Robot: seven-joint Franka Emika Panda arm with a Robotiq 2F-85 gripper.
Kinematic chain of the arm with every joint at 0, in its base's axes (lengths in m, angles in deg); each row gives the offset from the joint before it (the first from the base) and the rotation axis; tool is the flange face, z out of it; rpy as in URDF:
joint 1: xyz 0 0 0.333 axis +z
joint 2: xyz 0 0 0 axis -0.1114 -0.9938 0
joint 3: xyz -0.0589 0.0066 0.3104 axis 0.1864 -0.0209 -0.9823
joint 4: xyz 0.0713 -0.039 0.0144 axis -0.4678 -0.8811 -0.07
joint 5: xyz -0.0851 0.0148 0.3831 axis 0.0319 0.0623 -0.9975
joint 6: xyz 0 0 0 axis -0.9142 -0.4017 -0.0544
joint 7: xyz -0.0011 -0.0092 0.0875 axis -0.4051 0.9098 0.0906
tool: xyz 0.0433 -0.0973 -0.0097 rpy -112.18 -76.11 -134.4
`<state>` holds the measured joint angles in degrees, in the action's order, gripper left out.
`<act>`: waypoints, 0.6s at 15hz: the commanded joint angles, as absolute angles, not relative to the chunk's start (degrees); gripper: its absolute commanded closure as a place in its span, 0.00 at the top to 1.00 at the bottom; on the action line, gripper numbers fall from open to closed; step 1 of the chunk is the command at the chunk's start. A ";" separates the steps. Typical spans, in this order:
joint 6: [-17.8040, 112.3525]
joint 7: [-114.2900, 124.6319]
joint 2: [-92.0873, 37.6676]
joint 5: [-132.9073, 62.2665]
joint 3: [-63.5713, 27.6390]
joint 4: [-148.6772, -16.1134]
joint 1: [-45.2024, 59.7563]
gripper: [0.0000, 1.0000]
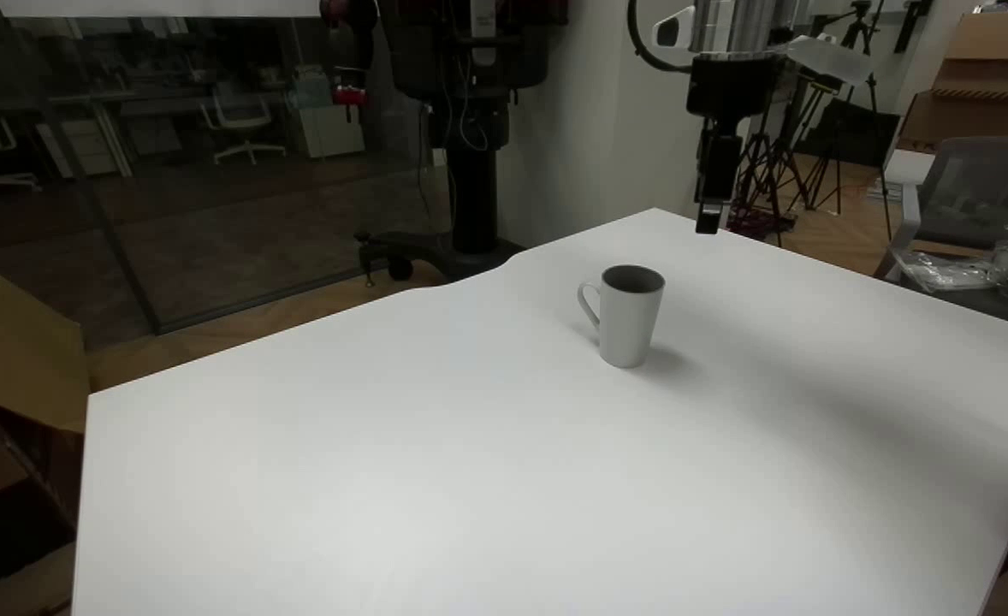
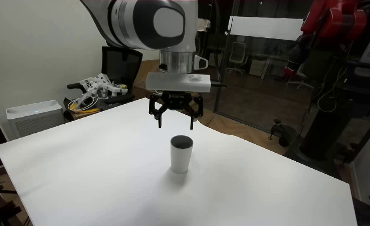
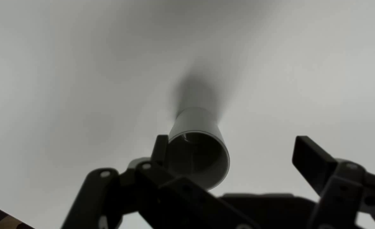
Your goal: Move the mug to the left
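Gripper [image 2: 175, 128] spread wide and clasping nothing hangs, at my remote command, over one white surface [image 1: 384, 445]. One mug [image 1: 628, 318] stands upright, its long axis vertical, inward from the far corner in an exterior view. My coming move turns on this: from the one gripper, the mug lies lower and, in that view, off toward the left corner, so I judge I must shift that way and descend. Its single handle [image 1: 581, 298] sits on the left-corner side.
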<state>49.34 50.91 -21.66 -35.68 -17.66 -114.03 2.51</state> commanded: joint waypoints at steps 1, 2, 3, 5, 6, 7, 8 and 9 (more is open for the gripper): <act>49.95 53.16 -24.17 -35.10 -20.00 -113.09 2.04 1.00; 50.13 53.52 -25.30 -34.75 -20.54 -112.70 2.26 1.00; 50.03 53.71 -26.17 -34.40 -21.00 -112.37 2.42 1.00; 50.72 53.30 -28.45 -32.65 -21.59 -111.55 2.78 1.00; 51.51 52.79 -29.33 -31.64 -21.69 -111.38 2.87 1.00; 50.78 53.27 -27.00 -33.13 -22.22 -113.46 2.12 1.00; 51.39 53.25 -27.92 -32.51 -22.39 -113.30 2.17 1.00; 51.60 53.23 -28.60 -32.17 -22.46 -113.03 2.16 1.00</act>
<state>51.79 53.52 -28.62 -32.56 -21.61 -113.13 2.99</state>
